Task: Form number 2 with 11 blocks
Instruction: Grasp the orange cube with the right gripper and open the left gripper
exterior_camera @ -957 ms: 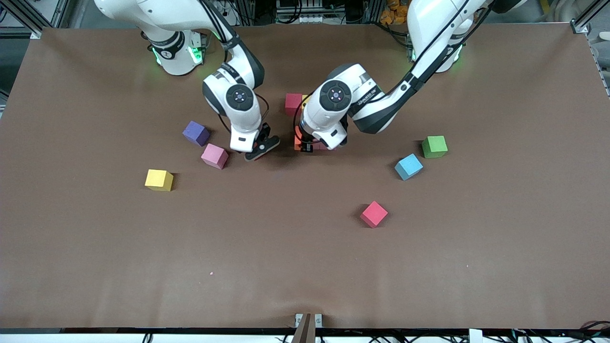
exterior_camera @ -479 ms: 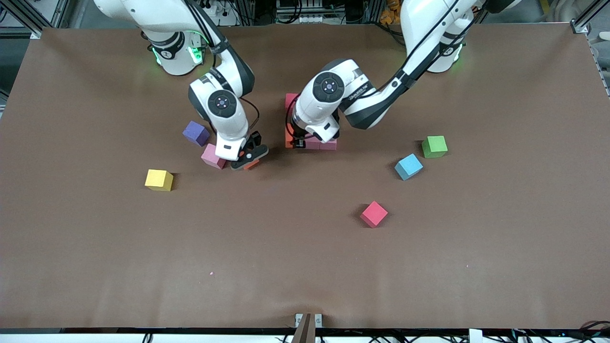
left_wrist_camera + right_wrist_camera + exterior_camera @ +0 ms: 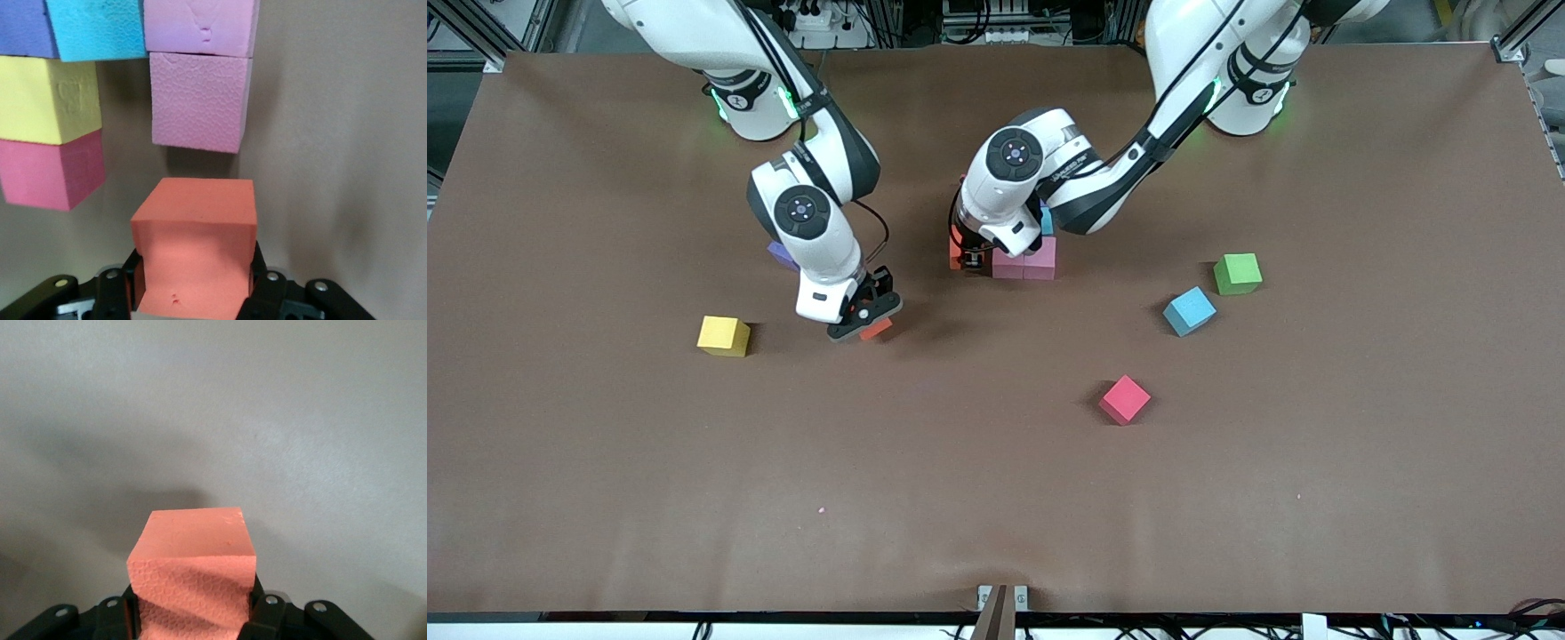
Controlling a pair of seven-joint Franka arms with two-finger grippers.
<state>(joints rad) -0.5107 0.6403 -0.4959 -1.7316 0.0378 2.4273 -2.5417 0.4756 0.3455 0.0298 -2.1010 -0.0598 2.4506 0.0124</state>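
My left gripper (image 3: 971,260) is shut on an orange block (image 3: 193,240), low beside the started number 2 (image 3: 1024,263). Just off that block lie two pink blocks (image 3: 200,100) in a row, with a light blue (image 3: 97,27), a yellow (image 3: 47,100) and a red block (image 3: 53,170) alongside. My right gripper (image 3: 864,322) is shut on a second orange block (image 3: 193,580) over bare table, between the yellow block (image 3: 724,336) and the started figure. Loose blocks: red (image 3: 1124,399), light blue (image 3: 1189,311), and purple (image 3: 781,255), half hidden by the right arm.
A green cube (image 3: 1237,273) lies next to the loose light blue block, toward the left arm's end. The brown table (image 3: 996,498) stretches wide toward the front camera. Both arms lean in over the table's middle.
The right gripper carried its orange block toward the yellow block and now covers the loose pink block. The left gripper shifted its orange block sideways, uncovering the pink blocks of the figure.
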